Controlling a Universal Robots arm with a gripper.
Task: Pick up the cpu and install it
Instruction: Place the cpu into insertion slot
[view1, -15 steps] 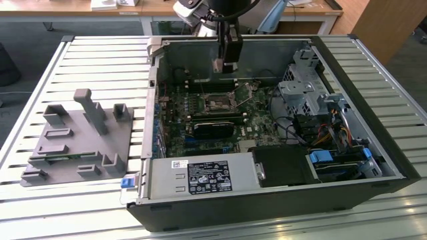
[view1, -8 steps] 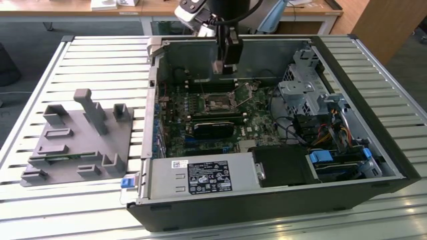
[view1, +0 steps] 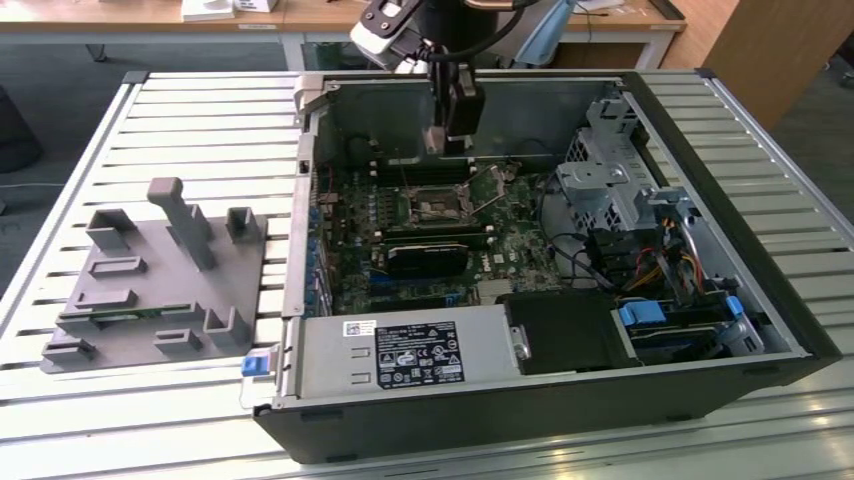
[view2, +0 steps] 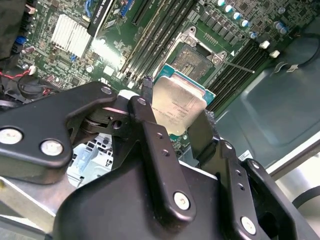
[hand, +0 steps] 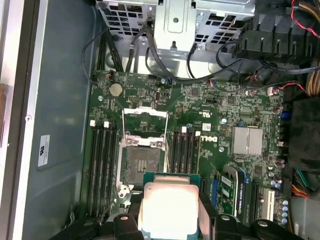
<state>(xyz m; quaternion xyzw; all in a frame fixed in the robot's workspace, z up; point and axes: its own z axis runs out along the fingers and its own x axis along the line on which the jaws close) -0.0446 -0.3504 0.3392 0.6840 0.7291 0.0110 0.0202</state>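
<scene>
Above green motherboard (hand: 225, 100) inside open black computer case (view1: 534, 425), pinched by opposite edges between two black fingers (view2: 150, 132): small flat silvery-grey square cpu (view2: 177, 107). Metal top upward, clear of board, likely kept level to suit open silvery socket frame (hand: 142, 159) nearby.

brushed-metal cpu (view2: 177, 107), matt black pincer (view2: 170, 132)

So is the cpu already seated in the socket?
No, in the first wrist view the claw holds the cpu clear of the socket, which lies open and empty.
</scene>
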